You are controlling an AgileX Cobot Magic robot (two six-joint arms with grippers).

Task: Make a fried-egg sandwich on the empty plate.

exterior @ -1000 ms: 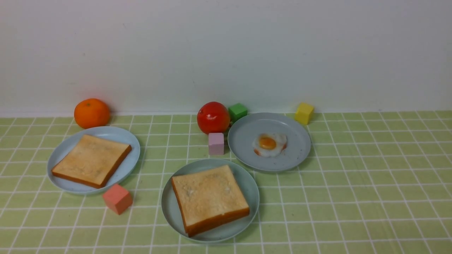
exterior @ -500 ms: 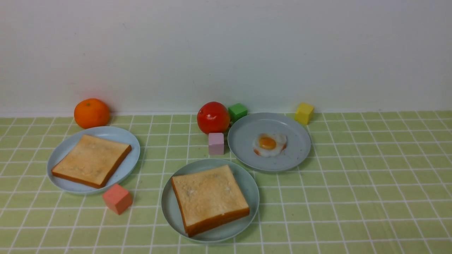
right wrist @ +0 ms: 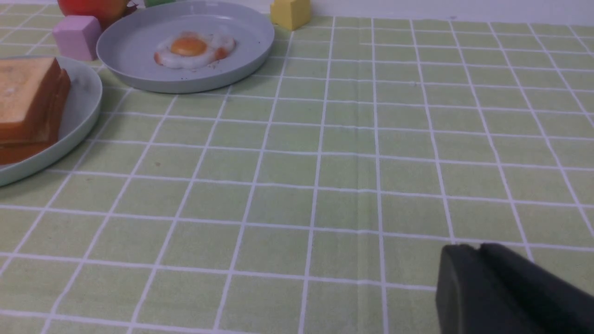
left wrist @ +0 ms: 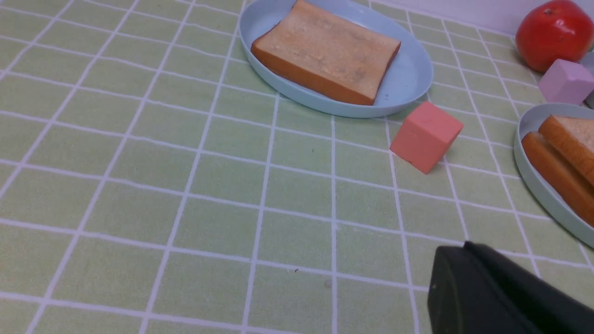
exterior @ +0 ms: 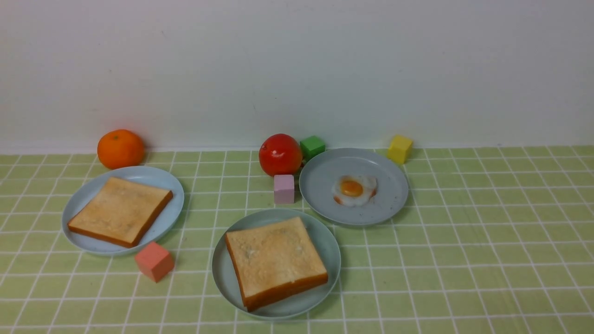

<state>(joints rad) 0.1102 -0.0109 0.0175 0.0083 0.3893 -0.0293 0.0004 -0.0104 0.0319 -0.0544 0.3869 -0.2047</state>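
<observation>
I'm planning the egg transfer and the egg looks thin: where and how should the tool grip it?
Probably pinch the white of the fried egg, coming from above and slightly toward the robot's right. It lies flat on the grey plate, whose raised rim could obstruct a low sideways approach; the yolk bulges toward the left.

Three round plates are sitting on the checked cloth (exterior: 464, 260): a light blue one (exterior: 169, 185) at left, a pale green one (exterior: 222, 273) at lower center, a grey one (exterior: 320, 185) right of center. Three toast slices are lying there, one (exterior: 120, 208) at left, two stacked (exterior: 276, 260) at lower center. One fried egg (exterior: 355, 190), one orange (exterior: 120, 149), one tomato (exterior: 280, 155) and four blocks (exterior: 154, 262) are also showing.
</observation>
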